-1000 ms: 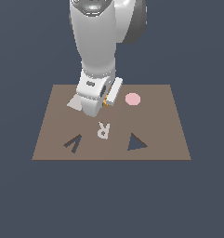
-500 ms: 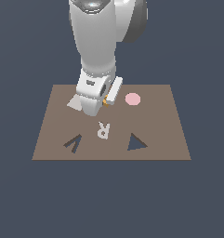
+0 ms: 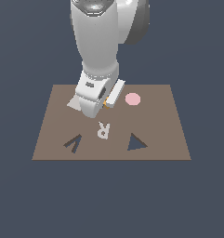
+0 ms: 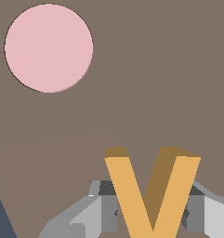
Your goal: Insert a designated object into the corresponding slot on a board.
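From the exterior view, the arm stands over the far part of the board, its hand lowered close to the surface just beside the pink disc, on that disc's side toward the exterior view's left. A grey tile pokes out from behind the hand on the other side. Only a sliver of orange shows at the fingers, so the letter piece is nearly hidden here. Nearer the camera lie the V slot at the exterior view's left, the pale R in the middle and the triangle cutout at the right. Compared with the pictures from a second and half a second ago, the hand has shifted slightly toward the exterior view's right; disc and board sit in the same places. That shift suggests that travel has begun.

In the wrist view, the orange V piece stands between the two grey fingers, which press against its outer arms; the hand is narrowed onto the piece and appears to grip it. The disc lies apart on bare board.

The piece is well apart from its slot, so lifting, carrying and aligning it all remain to be completed.
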`<state>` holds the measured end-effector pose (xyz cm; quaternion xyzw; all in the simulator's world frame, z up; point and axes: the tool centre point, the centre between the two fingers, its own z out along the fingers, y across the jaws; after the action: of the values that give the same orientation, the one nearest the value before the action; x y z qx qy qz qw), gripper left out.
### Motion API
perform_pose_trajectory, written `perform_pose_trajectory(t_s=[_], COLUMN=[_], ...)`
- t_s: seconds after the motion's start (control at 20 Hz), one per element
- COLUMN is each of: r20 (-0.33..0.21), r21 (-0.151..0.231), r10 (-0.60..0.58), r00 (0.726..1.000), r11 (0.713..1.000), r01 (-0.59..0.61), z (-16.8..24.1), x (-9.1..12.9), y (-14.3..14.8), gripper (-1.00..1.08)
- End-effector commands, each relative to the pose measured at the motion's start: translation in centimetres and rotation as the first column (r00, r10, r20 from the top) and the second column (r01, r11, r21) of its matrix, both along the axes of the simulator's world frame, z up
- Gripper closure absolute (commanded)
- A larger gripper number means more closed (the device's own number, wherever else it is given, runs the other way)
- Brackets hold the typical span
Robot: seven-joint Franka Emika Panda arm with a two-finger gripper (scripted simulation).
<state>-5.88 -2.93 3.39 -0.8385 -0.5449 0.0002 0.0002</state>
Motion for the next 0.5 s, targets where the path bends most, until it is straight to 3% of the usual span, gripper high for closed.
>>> perform_pose_trajectory(t_s=[0.0, 0.25, 0.45], r20=[0.000, 0.000, 0.000], r21=[0.000, 0.000, 0.000], r10=[-0.040, -0.154, -0.272], r00=[0.999, 0.988, 0.962], r11=[0.999, 0.988, 0.962], r01=[0.040, 0.154, 0.272], z=[0.0, 0.1, 0.1], x=[0.4, 1.7, 3.1], y=[0.2, 0.6, 0.9], gripper=[1.08, 1.08, 1.08])
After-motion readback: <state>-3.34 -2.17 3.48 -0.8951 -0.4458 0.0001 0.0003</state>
